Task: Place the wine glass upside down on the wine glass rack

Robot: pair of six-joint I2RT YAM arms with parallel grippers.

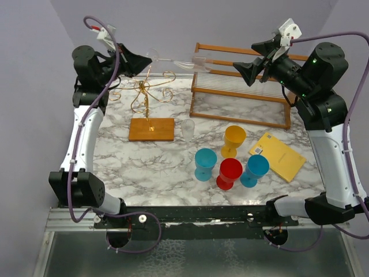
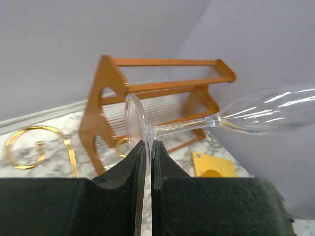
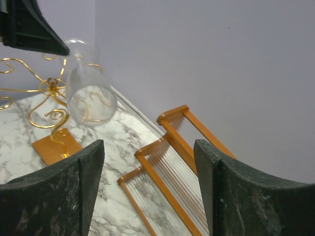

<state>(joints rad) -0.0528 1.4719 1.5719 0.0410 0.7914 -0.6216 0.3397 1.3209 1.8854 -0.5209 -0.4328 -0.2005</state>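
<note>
While the clear stemmed wine glass (image 1: pixel 195 62) is clamped by its foot in the closed left gripper (image 1: pixel 144 59), lying level in the air near the gold wire wine glass rack (image 1: pixel 147 95), the right gripper (image 1: pixel 248 69) is seen open and clear of the bowl. The carry to the rack is judged in hand; next the glass must be turned bowl-down and its stem slid into 1 curled arm.

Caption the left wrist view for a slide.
Left claw shut on the wine glass foot, stem horizontal, slatted rack behind, gold rack at left.

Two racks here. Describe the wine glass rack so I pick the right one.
On the marble table, look at the back left. The wine glass rack is a thin gold wire tree with curled arms on a flat wooden base, unlike the big slatted wooden rack beside it.
</note>
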